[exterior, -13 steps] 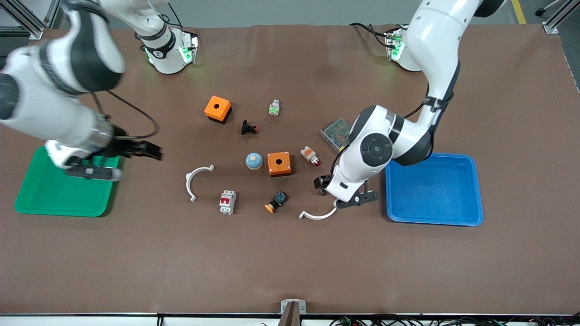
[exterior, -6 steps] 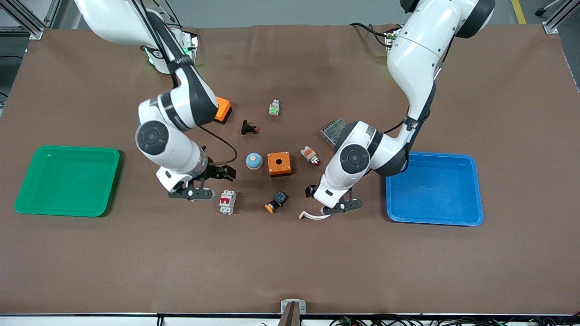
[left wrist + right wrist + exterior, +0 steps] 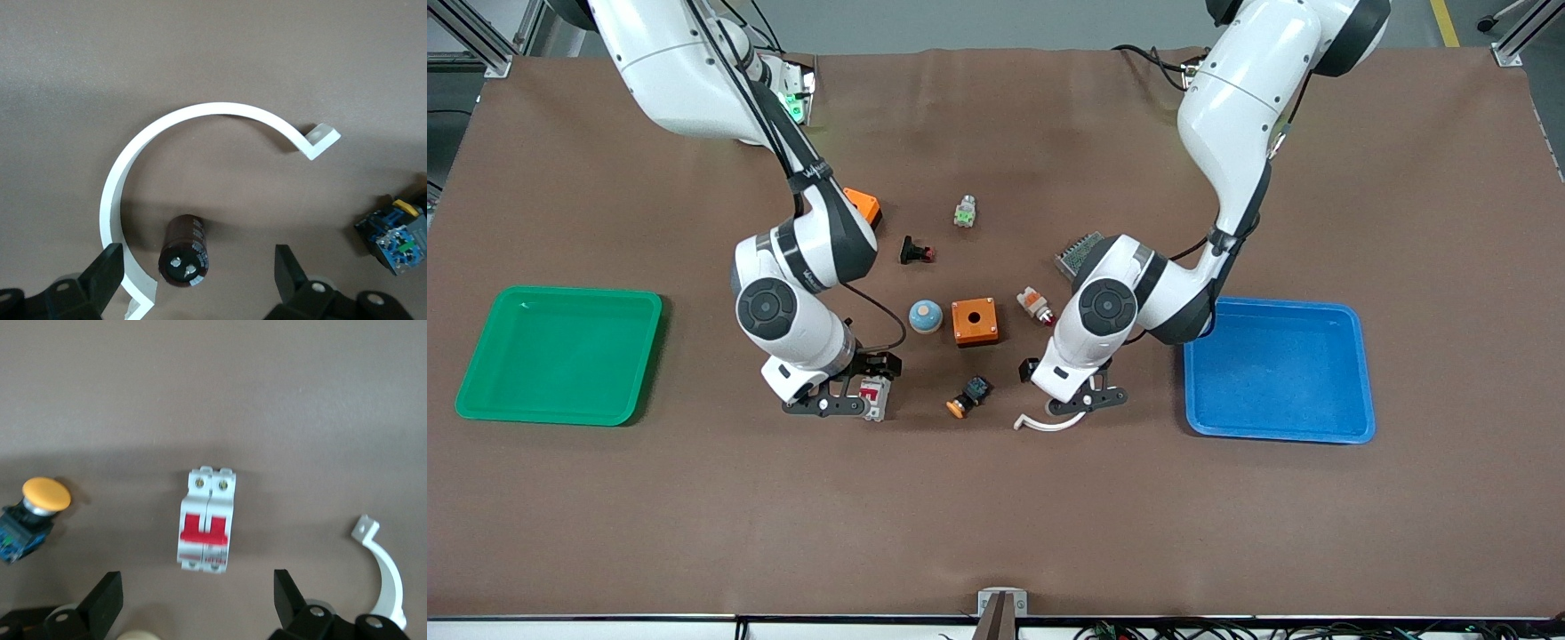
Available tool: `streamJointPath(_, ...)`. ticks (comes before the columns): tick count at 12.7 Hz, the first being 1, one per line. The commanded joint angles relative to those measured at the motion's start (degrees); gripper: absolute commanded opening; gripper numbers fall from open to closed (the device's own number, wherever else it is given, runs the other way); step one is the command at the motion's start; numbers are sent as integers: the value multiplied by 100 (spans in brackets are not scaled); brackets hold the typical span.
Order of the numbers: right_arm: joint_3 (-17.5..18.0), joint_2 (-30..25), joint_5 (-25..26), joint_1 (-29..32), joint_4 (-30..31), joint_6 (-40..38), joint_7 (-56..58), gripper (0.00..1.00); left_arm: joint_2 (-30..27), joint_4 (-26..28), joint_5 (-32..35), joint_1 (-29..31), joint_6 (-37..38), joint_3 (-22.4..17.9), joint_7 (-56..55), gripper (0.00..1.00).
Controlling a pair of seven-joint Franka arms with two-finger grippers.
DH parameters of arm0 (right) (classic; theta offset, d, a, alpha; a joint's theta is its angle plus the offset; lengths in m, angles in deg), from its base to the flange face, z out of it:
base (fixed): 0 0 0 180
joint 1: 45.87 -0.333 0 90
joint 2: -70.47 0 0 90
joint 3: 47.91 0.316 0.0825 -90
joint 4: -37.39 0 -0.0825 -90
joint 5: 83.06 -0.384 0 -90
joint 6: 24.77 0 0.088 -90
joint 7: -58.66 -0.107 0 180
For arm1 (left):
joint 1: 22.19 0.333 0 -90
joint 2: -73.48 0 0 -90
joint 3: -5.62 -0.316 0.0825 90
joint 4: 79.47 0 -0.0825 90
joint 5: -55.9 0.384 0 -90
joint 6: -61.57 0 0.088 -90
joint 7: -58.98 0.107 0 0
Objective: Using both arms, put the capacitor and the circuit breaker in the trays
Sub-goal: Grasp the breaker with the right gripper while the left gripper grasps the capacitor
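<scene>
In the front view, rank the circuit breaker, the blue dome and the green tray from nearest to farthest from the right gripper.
1. Circuit breaker, right under the right gripper.
2. Blue dome, toward the table's middle.
3. Green tray, at the picture's left side.

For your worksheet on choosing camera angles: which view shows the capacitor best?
The left wrist view: the capacitor lies in plain sight on the table inside the white curved clip, between the left gripper's open fingers. In the front view the left arm hides it. The right wrist view shows the circuit breaker, not the capacitor.
</scene>
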Motion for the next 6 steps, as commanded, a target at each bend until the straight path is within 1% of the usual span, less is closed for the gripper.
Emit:
streamJointPath(1,-66,357,159,-69,-287,296,-72,100,66,-16,115,-68,107,-59,-157,92)
streamJointPath(3,-66,481,159,-78,-278,490,-81,100,49,46,124,-68,160,-59,-157,83)
streamJointPath(6,-83,604,176,-157,-252,543,-301,100,49,46,124,-68,371,-59,-131,68)
